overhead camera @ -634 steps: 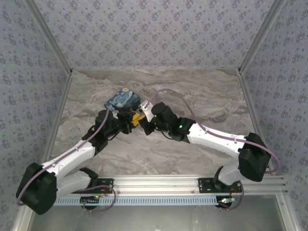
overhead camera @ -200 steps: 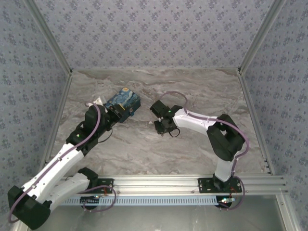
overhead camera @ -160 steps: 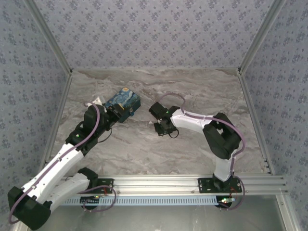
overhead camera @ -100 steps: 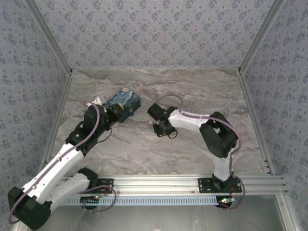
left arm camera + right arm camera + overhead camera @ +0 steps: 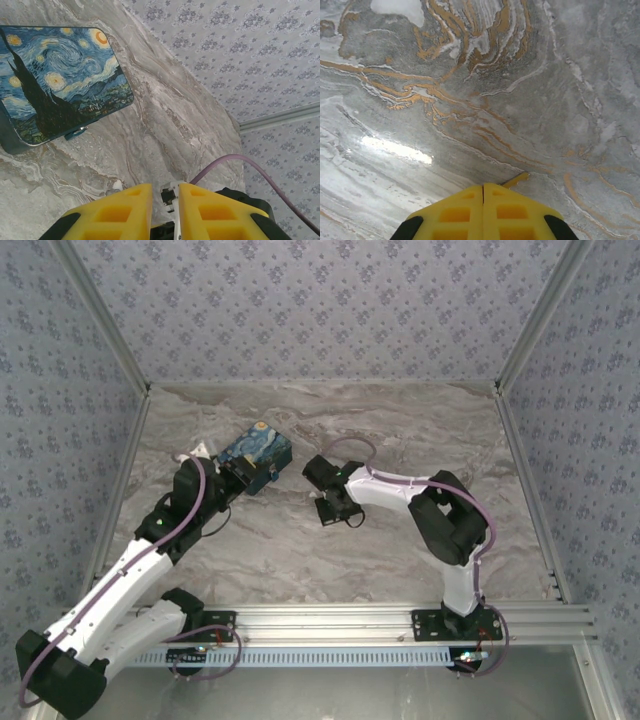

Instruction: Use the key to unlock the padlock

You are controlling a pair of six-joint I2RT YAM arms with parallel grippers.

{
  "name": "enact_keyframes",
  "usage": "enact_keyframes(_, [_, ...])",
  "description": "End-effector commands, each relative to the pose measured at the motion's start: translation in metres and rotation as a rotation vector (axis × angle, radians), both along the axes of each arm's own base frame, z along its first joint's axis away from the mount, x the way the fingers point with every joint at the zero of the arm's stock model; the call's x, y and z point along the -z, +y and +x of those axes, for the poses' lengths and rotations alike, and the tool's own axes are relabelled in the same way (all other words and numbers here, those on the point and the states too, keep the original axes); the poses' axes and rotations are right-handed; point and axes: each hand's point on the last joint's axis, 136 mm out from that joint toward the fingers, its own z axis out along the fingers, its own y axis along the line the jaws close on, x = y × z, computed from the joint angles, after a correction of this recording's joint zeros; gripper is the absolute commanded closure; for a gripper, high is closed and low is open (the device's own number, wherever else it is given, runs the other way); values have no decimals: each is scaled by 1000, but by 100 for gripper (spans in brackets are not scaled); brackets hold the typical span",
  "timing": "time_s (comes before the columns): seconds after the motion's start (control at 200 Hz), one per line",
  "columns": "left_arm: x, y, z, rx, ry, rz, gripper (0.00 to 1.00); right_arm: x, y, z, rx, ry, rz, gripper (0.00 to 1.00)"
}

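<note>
The padlock (image 5: 76, 133) is a tiny teal piece at the near edge of the starry-night box (image 5: 55, 80) (image 5: 255, 453). My left gripper (image 5: 165, 187) (image 5: 232, 478) hovers just short of the box, its yellow fingers a narrow gap apart with nothing between them. My right gripper (image 5: 483, 186) (image 5: 330, 512) points down at the marble, its fingers pressed together. A thin golden sliver, seemingly the key (image 5: 516, 180), pokes out on the table past the right fingertip, off the seam. I cannot tell whether it is gripped.
The marble tabletop (image 5: 300, 560) is walled by patterned panels at the back and both sides. The right arm's elbow (image 5: 450, 520) is folded high at centre right. Its purple cable (image 5: 235, 165) loops across beyond the left fingers.
My right gripper has come down close to the table, its elbow folding in. The left arm has moved up and aside. Earlier both grippers were together at the box's front.
</note>
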Motion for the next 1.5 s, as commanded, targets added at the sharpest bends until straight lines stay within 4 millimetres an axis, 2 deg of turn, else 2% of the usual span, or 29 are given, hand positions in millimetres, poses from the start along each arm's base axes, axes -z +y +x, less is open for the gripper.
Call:
enact_keyframes(0.0, [-7, 2, -1, 9, -34, 6, 79, -8, -2, -2, 21, -13, 67, 100])
enact_keyframes(0.045, [-10, -1, 0, 22, -53, 4, 79, -27, 6, 5, 27, -42, 163, 100])
enact_keyframes(0.06, [-12, -2, 0, 28, -62, 3, 78, -23, 4, 0, 26, -26, 178, 100])
enact_keyframes(0.125, [-20, -9, 2, 70, -118, 0, 75, -47, 10, 6, 45, -50, 308, 100])
enact_keyframes(0.27, [-42, -29, 3, 189, -305, 0, 63, -112, 19, 18, 86, -118, 558, 100])
enact_keyframes(0.445, [-55, -48, 0, 320, -469, 79, 44, -183, 10, 31, 161, -198, 781, 100])
enact_keyframes(0.6, [-60, -76, -15, 477, -645, 193, 34, -235, -1, 39, 225, -248, 930, 100])
enact_keyframes(0.675, [-62, -85, -19, 503, -716, 229, 30, -253, -2, 38, 227, -263, 968, 100])
enact_keyframes(0.795, [-65, -91, -16, 511, -738, 228, 25, -270, -1, 35, 219, -273, 1007, 100])
enact_keyframes(0.904, [-68, -102, -21, 575, -761, 227, 25, -280, 1, 34, 212, -274, 1035, 100])
enact_keyframes(0.989, [-62, -113, -31, 644, -816, 314, 25, -283, 2, 32, 210, -256, 1040, 100])
enact_keyframes(1.024, [-58, -117, -35, 676, -841, 362, 25, -279, 3, 29, 210, -236, 1029, 100])
enact_keyframes(1.044, [-55, -119, -37, 694, -855, 389, 25, -291, 4, 30, 197, -249, 1041, 100])
enact_keyframes(1.219, [-37, -129, -41, 773, -916, 530, 25, -297, 6, 22, 180, -224, 1048, 100])
enact_keyframes(1.494, [-31, -137, -30, 751, -937, 534, 30, -298, 15, 6, 138, -196, 1054, 100])
